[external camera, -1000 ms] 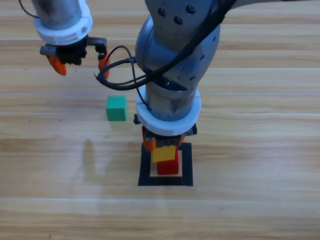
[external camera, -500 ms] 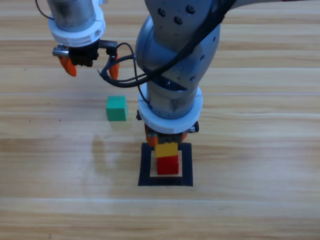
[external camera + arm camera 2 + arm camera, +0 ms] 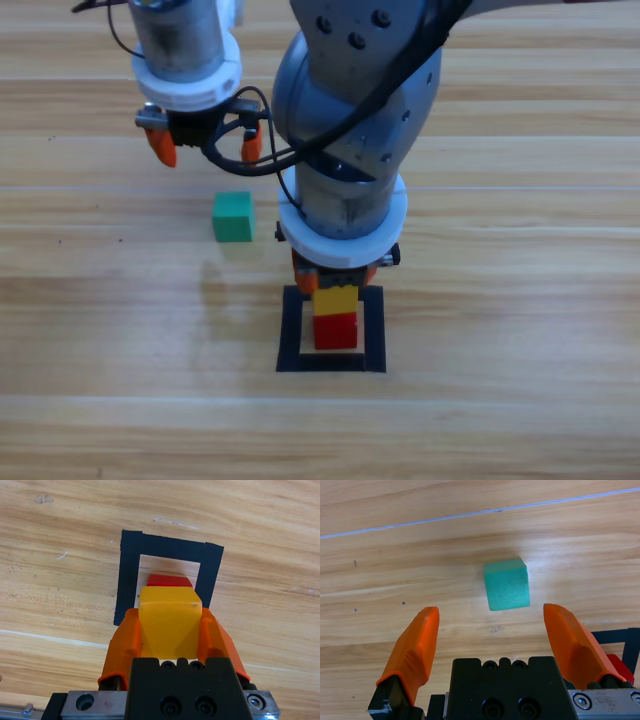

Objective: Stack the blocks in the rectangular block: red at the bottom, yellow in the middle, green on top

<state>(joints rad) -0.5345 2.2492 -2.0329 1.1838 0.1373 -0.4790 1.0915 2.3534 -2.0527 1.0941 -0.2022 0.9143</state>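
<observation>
**Yellow cube held over red inside the tape outline; green cube waiting on bare wood**

The right arm's grey body is covering much of the high view, hiding the upper edge of the rectangular block (image 3: 373, 332) and most of the right gripper (image 3: 334, 280); only slivers of its orange jaws are showing above the yellow cube (image 3: 334, 301). In the right wrist view the jaws are closing on both sides of the yellow cube (image 3: 169, 622), gripping it, and the red cube (image 3: 169, 581) is peeking out just beyond it, mostly covered. Whether yellow is resting on red or hanging just above cannot be told.

The rectangular block is lying with its sides square to the table's planks. The red cube (image 3: 336, 330) is sitting inside it, with yellow directly over it, edges roughly aligned.

The left gripper (image 3: 206, 149) is hovering up and left of the outline, jaws spread wide, holding nothing. The green cube (image 3: 233, 216) is lying on the wood left of the outline, just below that gripper, slightly rotated in the left wrist view (image 3: 506, 584).
</observation>
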